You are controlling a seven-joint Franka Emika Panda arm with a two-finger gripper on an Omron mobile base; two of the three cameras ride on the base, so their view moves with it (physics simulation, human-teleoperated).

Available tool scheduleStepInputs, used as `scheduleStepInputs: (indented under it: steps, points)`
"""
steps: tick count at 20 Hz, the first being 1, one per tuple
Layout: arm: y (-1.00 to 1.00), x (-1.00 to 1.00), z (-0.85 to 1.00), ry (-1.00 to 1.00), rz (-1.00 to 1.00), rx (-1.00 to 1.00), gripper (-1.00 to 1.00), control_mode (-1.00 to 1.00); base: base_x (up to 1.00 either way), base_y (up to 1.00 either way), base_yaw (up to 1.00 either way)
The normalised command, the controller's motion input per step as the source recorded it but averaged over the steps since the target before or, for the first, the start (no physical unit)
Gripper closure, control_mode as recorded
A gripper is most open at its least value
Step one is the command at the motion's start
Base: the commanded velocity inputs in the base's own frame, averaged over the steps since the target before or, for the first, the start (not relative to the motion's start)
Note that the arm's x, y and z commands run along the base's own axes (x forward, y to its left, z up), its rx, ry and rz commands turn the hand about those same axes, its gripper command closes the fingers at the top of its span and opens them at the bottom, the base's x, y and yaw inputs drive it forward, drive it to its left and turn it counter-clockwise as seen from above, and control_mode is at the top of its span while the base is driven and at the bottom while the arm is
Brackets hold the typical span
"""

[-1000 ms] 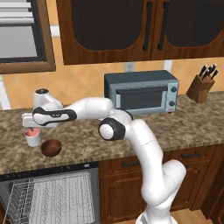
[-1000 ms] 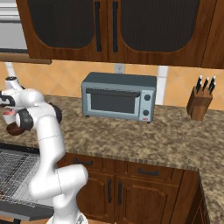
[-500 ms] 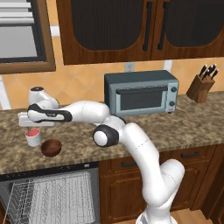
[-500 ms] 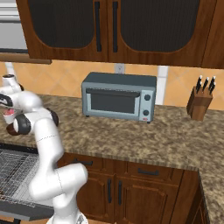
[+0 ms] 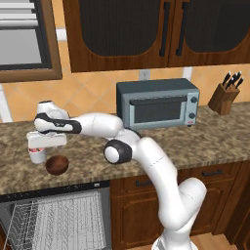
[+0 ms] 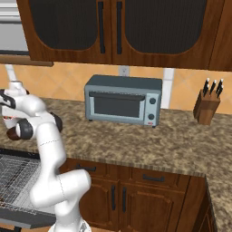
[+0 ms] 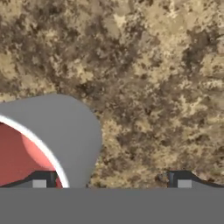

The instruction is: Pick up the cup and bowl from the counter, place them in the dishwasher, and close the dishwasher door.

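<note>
The worktop (image 5: 205,141) runs long and speckled across the left base view, carrying a grey toaster oven (image 5: 157,103) at the back and a knife block (image 5: 224,95) far to the right. Below its front edge the dishwasher (image 5: 58,215) stands with its door (image 6: 25,217) dropped open, and the white wire rack (image 5: 68,219) inside holds nothing that I can make out.

The arm (image 5: 146,161) reaches far out to its left, low over the worktop. The pincer (image 5: 41,146) hangs straight above the cup (image 5: 37,155), which stands upright on the worktop, white outside with a red inside that looks empty. Just beside it, toward the front edge, sits the dark bowl (image 5: 57,165), upright, apparently apart from the cup; its contents are too dark to judge.

From the hand view, the fingers are spread wide: one fingertip (image 7: 39,181) sits over the cup's (image 7: 57,140) red mouth, the other (image 7: 183,181) is out over bare granite (image 7: 153,65). So the pincer is apart, off-centre, straddling one wall of the cup, clamped on nothing.
</note>
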Motion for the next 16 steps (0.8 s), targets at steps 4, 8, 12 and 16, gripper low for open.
scheduleStepInputs:
  steps: [4, 8, 12, 16]
  points:
    - [0.29, 0.24, -0.29, 0.08, 0.06, 0.0, 1.0, -1.0, 0.0, 0.0, 0.0]
    - [0.37, 0.36, -0.06, 0.0, 0.03, 0.0, 1.0, -1.0, 0.0, 0.0, 0.0]
    - [0.09, 0.02, 0.0, 0.0, 0.02, 0.0, 1.0, -1.0, 0.0, 0.0, 0.0]
    - [-0.03, -0.21, 0.0, 0.09, 0.0, 0.0, 1.0, -1.0, 0.0, 0.0, 0.0]
